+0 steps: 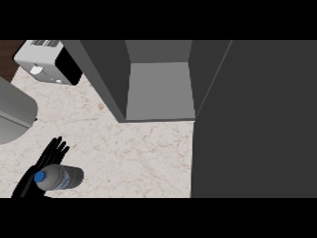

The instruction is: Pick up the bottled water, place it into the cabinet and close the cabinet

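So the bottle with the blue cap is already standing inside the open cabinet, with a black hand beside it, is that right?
Not quite. The head view shows the bottle with the blue cap on the counter, not inside the open cabinet, whose shelf holds nothing. The black left hand is indeed right beside it.

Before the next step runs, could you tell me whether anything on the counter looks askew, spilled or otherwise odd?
Nothing stands out. The bottled water stands upright, cap on, beside the left hand. The cabinet is open with its door swung wide, as the task needs. No spill shows on the counter.
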### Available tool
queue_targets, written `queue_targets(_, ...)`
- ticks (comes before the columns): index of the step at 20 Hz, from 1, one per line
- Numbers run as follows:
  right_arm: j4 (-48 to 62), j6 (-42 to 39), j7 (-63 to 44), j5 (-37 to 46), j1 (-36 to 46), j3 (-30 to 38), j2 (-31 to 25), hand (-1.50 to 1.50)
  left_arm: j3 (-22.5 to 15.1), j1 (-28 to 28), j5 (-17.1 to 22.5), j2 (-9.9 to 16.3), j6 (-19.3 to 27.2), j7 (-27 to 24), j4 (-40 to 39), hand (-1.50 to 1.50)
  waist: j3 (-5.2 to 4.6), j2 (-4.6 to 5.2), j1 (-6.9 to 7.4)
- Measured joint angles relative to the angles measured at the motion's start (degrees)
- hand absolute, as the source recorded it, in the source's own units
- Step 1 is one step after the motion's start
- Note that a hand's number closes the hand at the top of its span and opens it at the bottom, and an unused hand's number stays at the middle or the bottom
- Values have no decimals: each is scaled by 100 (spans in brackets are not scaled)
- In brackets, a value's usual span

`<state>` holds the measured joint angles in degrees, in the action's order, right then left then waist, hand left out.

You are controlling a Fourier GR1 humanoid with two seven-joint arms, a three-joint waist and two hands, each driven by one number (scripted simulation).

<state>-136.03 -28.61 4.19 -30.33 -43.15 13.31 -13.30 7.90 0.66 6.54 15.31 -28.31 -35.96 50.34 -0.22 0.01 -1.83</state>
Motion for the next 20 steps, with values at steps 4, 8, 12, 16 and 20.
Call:
queue_targets(4, 16, -10, 91, -76, -54, 35, -58, -150, -115, -223, -68, -61, -102, -186, -428, -150, -2, 3, 11)
queue_targets(8, 37, -37, 158, -149, -110, 119, -142, -150, -138, -415, -52, -93, -159, -371, -839, 150, -3, 3, 12)
queue_targets(12, 72, -51, 255, -215, -153, 227, -208, -150, -105, -530, 235, -159, -470, -253, -1050, 150, -1, -1, 30)
queue_targets(16, 87, -36, 323, -259, -187, 171, -173, -150, -96, -603, 471, -236, -690, -160, -1160, 150, 0, -3, 50)
queue_targets(20, 83, -28, 373, -304, -272, 199, -181, -150, -212, -552, 450, -269, -673, -282, -1046, 150, 3, -10, 70)
